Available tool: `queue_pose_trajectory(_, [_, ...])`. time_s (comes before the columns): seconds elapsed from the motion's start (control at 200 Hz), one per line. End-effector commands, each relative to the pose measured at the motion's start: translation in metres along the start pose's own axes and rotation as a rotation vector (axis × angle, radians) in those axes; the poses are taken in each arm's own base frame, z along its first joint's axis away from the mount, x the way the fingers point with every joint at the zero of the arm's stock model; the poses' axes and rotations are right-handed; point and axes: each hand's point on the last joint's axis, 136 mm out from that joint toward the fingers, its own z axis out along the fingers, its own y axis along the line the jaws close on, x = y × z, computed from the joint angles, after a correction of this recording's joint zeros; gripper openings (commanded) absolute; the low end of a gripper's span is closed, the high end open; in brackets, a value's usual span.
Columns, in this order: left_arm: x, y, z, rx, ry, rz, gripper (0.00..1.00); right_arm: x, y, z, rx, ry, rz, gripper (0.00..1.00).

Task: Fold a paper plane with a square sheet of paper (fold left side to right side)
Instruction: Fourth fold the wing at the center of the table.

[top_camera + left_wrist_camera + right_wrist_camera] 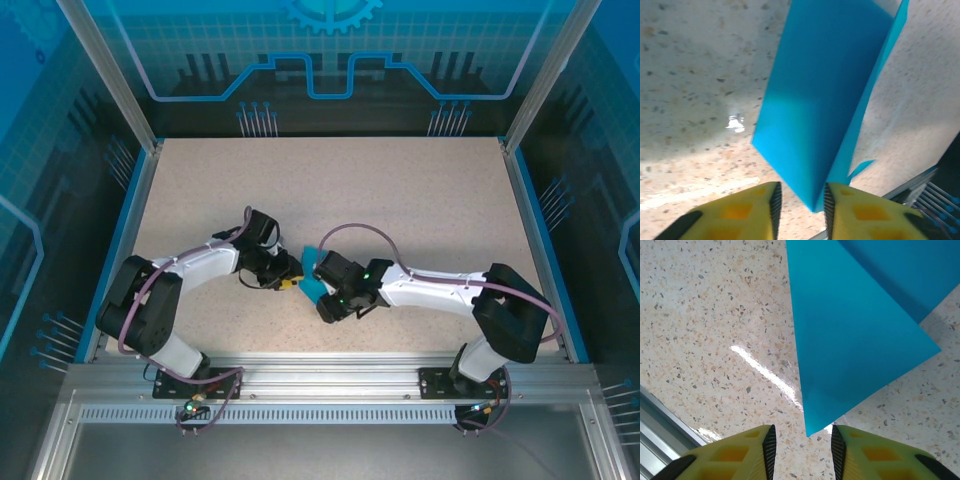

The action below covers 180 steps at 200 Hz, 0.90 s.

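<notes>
Left gripper (801, 189) parted, folded teal paper's (825, 100) tip between its fingers. Right gripper (802, 430) parted, a paper corner just at twelve o'clock.

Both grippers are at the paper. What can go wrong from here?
1. The left gripper straddles only a corner of the paper; closing there may slip off or crumple it.
2. The right gripper stands open at another tip; the fold may spring back.
3. From above, the grippers sit very close together: collision risk.
</notes>
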Motion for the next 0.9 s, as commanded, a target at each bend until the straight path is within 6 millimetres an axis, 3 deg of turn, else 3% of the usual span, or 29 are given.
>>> queue_pose_trajectory(0.0, [0.003,-0.004,0.003,0.039,0.027,-0.013,0.24,-0.001,0.000,0.003,0.074,0.012,-0.020,0.37])
queue_pose_trajectory(0.245, [0.000,-0.011,0.006,0.068,0.028,-0.001,0.25,-0.004,0.013,0.011,0.128,0.012,-0.081,0.38])
queue_pose_trajectory(0.895, [-0.001,-0.027,0.002,0.122,0.041,0.013,0.29,0.004,-0.005,0.026,0.243,0.038,-0.067,0.32])
